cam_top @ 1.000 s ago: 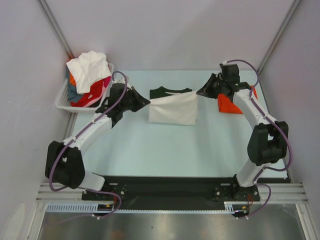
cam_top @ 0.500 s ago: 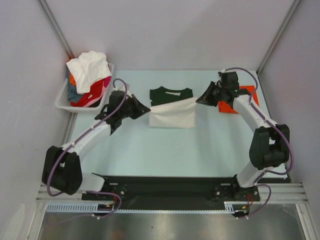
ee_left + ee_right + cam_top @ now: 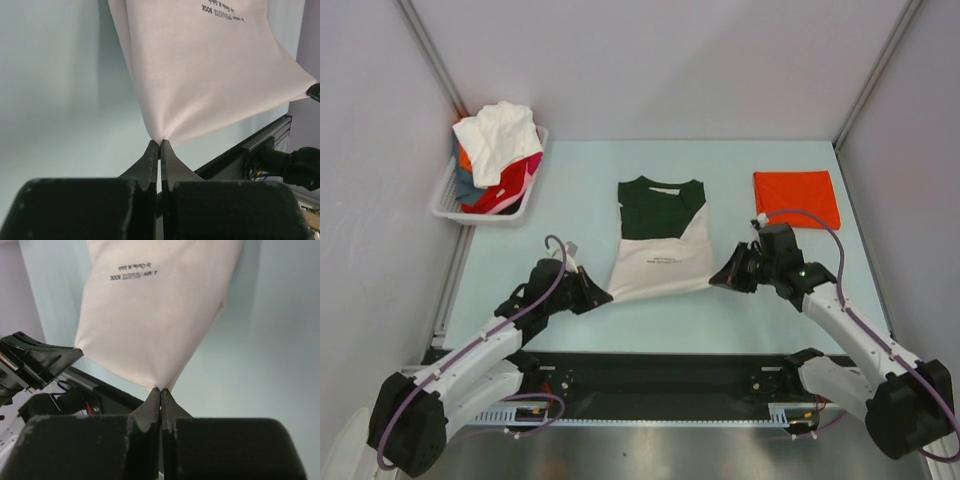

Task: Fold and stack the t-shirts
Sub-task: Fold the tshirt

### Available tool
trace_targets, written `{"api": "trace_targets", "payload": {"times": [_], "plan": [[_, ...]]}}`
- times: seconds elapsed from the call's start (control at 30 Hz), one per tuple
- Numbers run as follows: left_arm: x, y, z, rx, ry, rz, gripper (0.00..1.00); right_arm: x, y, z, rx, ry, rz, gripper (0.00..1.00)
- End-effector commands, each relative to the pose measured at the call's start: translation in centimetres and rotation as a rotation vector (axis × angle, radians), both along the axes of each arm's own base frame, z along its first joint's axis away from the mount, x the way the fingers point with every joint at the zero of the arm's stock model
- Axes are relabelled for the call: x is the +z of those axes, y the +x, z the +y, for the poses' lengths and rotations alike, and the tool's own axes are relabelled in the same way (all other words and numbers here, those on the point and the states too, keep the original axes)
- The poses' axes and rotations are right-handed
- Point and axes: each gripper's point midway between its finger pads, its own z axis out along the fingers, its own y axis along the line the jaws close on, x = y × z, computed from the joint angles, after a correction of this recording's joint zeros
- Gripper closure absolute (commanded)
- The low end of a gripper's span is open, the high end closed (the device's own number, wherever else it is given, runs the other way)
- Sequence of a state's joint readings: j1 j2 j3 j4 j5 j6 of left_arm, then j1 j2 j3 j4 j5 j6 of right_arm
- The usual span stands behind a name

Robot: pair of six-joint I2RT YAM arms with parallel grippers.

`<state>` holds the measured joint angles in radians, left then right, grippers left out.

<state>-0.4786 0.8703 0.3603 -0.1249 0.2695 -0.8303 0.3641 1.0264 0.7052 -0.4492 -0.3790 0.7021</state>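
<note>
Between the left gripper [image 3: 604, 297] and right gripper [image 3: 717, 281], each pinched tight on a hem corner, the cream-and-green t-shirt [image 3: 660, 245] runs lengthwise away from both, collar farthest.

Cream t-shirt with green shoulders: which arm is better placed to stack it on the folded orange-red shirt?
Likely right: right gripper holds the cream t-shirt by the corner nearer the folded orange-red shirt.
</note>
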Motion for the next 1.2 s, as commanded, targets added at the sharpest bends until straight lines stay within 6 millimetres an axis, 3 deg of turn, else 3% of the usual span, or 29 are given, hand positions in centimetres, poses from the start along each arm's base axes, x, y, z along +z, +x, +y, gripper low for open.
{"api": "trace_targets", "payload": {"times": [0.0, 0.03, 0.1, 0.13, 0.17, 0.23, 0.27, 0.37, 0.47, 0.5, 0.57, 0.6, 0.67, 0.7, 0.77, 0.87, 1.03, 1.17], "plan": [[-2.4, -2.5, 0.5, -0.002, -0.004, 0.048, 0.99, -3.2, -3.1, -0.8, -0.05, -0.024, 0.101, 1.0], [-2.7, -3.0, 0.4, -0.014, -0.006, 0.053, 0.99, -2.9, -4.1, -0.5, -0.033, -0.017, 0.085, 0.99], [-3.2, -3.7, 0.4, -0.009, -0.01, 0.053, 0.97, -3.7, -5.5, -0.7, -0.042, -0.023, 0.1, 0.88], [-3.2, -4.1, 0.1, -0.029, -0.01, 0.05, 0.79, -3.3, -5.9, -1.0, -0.06, -0.029, 0.081, 0.62], [-3.3, -4.4, 0.1, -0.033, -0.004, 0.051, 0.64, -3.2, -6.1, -1.2, -0.071, -0.036, 0.078, 0.51], [-3.2, -4.9, -0.1, -0.052, 0.021, 0.058, 0.32, -2.8, -5.8, -1.9, -0.094, -0.069, 0.053, 0.42], [-3.2, -4.9, 0.1, -0.048, 0.039, 0.057, 0.27, -2.7, -5.5, -2.1, -0.098, -0.086, 0.049, 0.39], [-1.9, -3.8, 0.7, -0.024, 0.092, 0.007, 0.23, -2.1, -3.9, -2.4, -0.105, -0.136, 0.0, 0.4], [0.2, -1.3, 1.2, 0.023, 0.156, -0.066, 0.23, -2.1, -1.2, -2.1, -0.105, -0.189, -0.051, 0.44], [1.9, 0.0, 1.0, 0.029, 0.17, -0.112, 0.23, -3.1, -0.3, -2.2, -0.112, -0.22, -0.028, 0.46], [2.1, 2.0, 1.6, 0.072, 0.238, -0.118, 0.26, -2.2, 2.0, -2.1, -0.126, -0.237, -0.08, 0.5], [3.8, 3.6, 1.2, 0.078, 0.241, -0.17, 0.27, -3.1, 2.8, -2.3, -0.132, -0.261, -0.064, 0.5], [3.3, 5.5, 1.4, 0.108, 0.285, -0.163, 0.3, -2.7, 4.9, -2.6, -0.162, -0.275, -0.099, 0.5], [4.5, 6.8, 0.9, 0.112, 0.271, -0.201, 0.31, -3.4, 5.6, -2.8, -0.164, -0.293, -0.09, 0.5], [4.0, 8.8, 0.5, 0.125, 0.282, -0.195, 0.33, -3.0, 7.4, -2.7, -0.167, -0.294, -0.122, 0.5], [2.9, 11.1, -0.1, 0.127, 0.302, -0.176, 0.41, -3.9, 9.6, -2.9, -0.172, -0.319, -0.122, 0.51], [1.7, 13.4, -1.4, 0.113, 0.319, -0.161, 0.37, -3.7, 11.8, -2.3, -0.154, -0.322, -0.16, 0.51], [1.3, 15.0, -2.0, 0.111, 0.337, -0.164, 0.4, -5.4, 13.1, -1.9, -0.13, -0.335, -0.127, 0.53]]}}
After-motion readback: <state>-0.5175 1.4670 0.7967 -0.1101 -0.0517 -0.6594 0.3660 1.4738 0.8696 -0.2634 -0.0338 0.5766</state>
